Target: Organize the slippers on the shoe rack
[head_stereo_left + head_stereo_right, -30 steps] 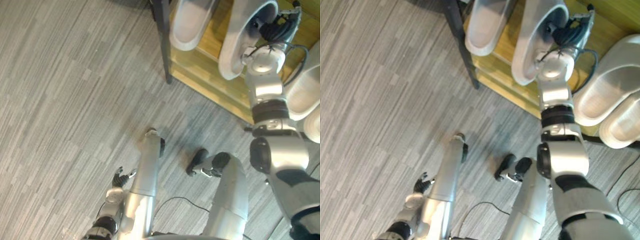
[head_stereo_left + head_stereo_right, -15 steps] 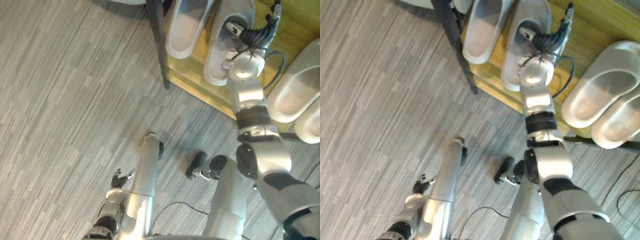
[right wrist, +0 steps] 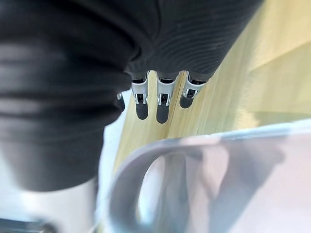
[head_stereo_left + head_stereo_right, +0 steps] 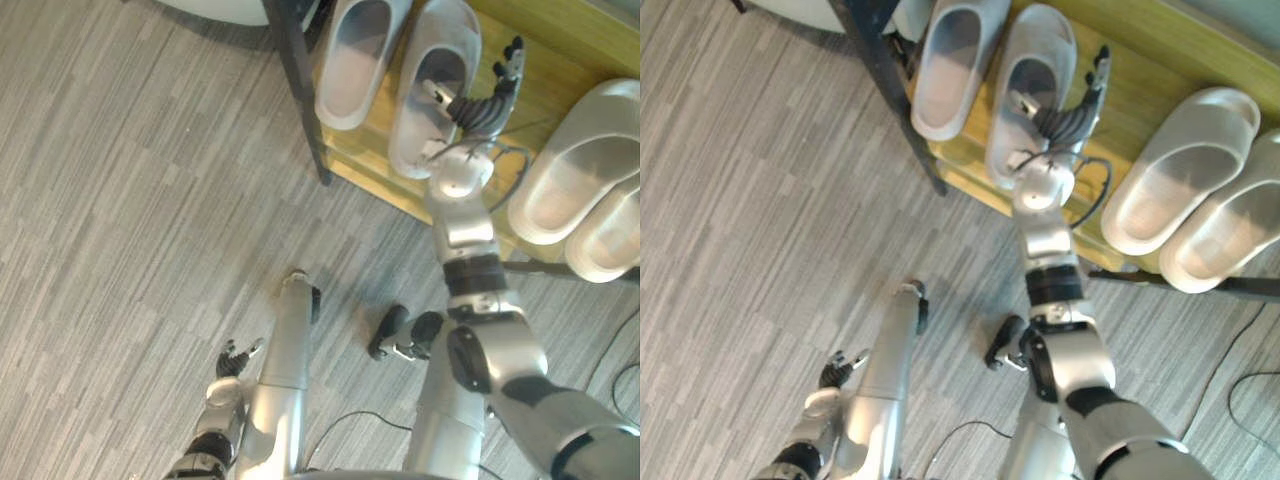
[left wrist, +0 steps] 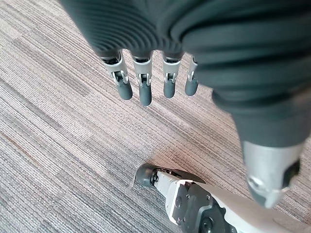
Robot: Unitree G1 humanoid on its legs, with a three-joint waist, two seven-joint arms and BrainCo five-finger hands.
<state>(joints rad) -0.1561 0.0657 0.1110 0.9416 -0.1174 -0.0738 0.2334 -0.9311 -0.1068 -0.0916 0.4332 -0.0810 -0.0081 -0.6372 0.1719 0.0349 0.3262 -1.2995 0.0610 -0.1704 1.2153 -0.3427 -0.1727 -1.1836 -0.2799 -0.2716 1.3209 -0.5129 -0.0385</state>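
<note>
We counted one shoe rack (image 4: 560, 45), with one dark upright post (image 4: 298, 90) in sight. On it we counted four, all pale grey: a leftmost slipper (image 4: 355, 60), a second slipper (image 4: 412, 140) just beside it, a third slipper (image 4: 575, 185) further right, and a fourth slipper (image 4: 612, 240) just beside the third.

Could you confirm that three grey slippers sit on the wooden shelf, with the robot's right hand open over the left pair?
Not quite: the left eye view shows four, not three, on the wooden shelf: a left pair and a right pair. The right hand is open over the left pair.
</note>
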